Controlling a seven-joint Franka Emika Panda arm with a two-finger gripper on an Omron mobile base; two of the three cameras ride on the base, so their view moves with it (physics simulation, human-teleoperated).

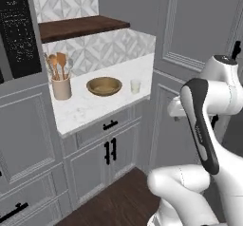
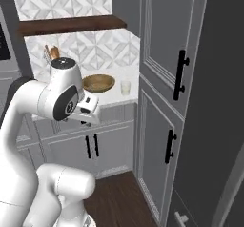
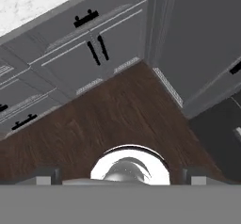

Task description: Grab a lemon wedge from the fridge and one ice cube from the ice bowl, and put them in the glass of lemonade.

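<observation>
On the white marble counter (image 1: 90,108) the tan ice bowl (image 1: 104,86) (image 2: 98,83) sits just left of the small clear glass of lemonade (image 1: 135,86) (image 2: 125,87). Any ice cube in the bowl is too small to make out. At the right edge stands the dark grey fridge (image 2: 217,116), and the lemon wedge is out of view. My gripper (image 3: 121,176) is open and holds nothing, its fingertips (image 3: 47,176) set wide apart. It points down at the wooden floor, in front of the counter and well short of the bowl and glass.
A beige crock (image 1: 61,87) of wooden utensils stands left of the bowl. Grey cabinets with black handles (image 3: 96,49) run under the counter. A tall grey panelled cabinet (image 2: 162,78) stands between counter and fridge. A dark wooden shelf (image 1: 80,26) hangs above the counter.
</observation>
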